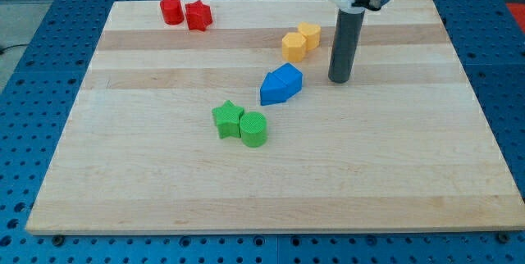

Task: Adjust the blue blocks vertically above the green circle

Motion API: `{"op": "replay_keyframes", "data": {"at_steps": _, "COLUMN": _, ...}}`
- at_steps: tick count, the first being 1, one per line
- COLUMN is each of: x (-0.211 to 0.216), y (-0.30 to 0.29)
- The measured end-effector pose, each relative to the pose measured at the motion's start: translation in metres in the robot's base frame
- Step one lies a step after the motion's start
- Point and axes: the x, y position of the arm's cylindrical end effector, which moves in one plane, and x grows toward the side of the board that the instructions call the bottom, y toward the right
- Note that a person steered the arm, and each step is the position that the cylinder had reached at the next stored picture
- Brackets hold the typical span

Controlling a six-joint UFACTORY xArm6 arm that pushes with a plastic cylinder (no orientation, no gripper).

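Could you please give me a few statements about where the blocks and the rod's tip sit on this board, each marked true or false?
1. My tip stands to the view's right of the blue blocks. True.
2. The green circle lies toward the view's top from the blue blocks. False: it lies below them and to the view's left.
3. The green star sits right beside the green circle, on its left in the view. True.
4. The red blocks are near the view's bottom right corner of the board. False: they are near its top left.
5. My tip is touching the yellow blocks. False: a gap of bare board separates them.
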Motion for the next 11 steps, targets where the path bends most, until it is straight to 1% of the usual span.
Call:
{"op": "replay_keyframes", "data": {"at_steps": 4, "x": 0.0, "y": 0.001}}
{"op": "replay_keyframes", "data": {"at_steps": 6, "x": 0.0, "y": -0.01}}
{"op": "replay_keyframes", "data": {"at_steps": 8, "x": -0.014, "y": -0.019}}
{"op": "replay_keyframes", "data": {"at_steps": 9, "x": -0.014, "y": -0.057}}
{"op": "replay_keyframes", "data": {"at_steps": 10, "x": -0.014, "y": -0.107}}
{"op": "replay_keyframes", "data": {"at_steps": 11, "x": -0.023, "y": -0.119}}
